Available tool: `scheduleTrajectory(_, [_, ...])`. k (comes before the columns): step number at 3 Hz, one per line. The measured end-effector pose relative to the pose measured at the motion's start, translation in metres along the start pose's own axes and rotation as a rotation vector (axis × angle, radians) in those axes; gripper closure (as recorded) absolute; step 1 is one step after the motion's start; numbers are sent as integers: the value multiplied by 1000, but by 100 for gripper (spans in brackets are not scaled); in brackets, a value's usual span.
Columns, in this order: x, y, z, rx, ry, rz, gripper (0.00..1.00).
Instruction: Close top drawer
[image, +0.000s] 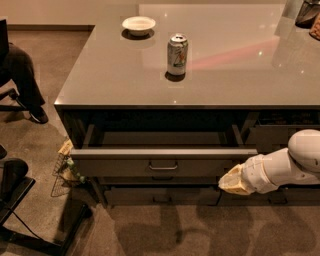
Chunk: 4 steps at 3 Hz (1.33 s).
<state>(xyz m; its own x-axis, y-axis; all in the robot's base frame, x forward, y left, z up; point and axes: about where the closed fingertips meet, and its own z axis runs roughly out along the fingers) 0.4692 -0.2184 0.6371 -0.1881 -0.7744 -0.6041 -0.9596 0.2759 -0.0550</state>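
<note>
Camera view looks down on a grey table (235, 85) filling the upper half of the frame, with a can (177, 54) upright near its middle and a white bowl (138, 23) beyond it toward the upper left. Under the table's front edge, at centre frame, the top drawer (125, 161) stands partly pulled out: its front sits forward of the cabinet, and only a narrow strip of its inside shows, the rest lost in shadow beneath the tabletop. Its small handle (163, 165) sits mid-front. The gripper (231, 181), pale yellow, lies at lower right just beside the drawer front's lower right corner; whether it touches the front cannot be told, but it is clenched. The white arm (287, 165) behind it is cut off by the right edge. A lower drawer (160, 195) below is dim and hard to read. Dark things (306, 12) at upper right are cropped. A wire basket (62, 172) rests by the cabinet's left corner, and a dark trouser leg (22, 82) shows at the left edge.
</note>
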Motion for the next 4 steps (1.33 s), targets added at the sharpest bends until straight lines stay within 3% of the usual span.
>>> scheduleTrajectory(1, [6, -27, 4, 31, -38, -9, 100])
scheduleTrajectory(2, [15, -82, 4, 93, -81, -15, 100])
scheduleTrajectory(3, [15, -88, 2, 102, -83, -17, 100])
scheduleTrajectory(4, [16, -134, -12, 154, -76, -23, 100])
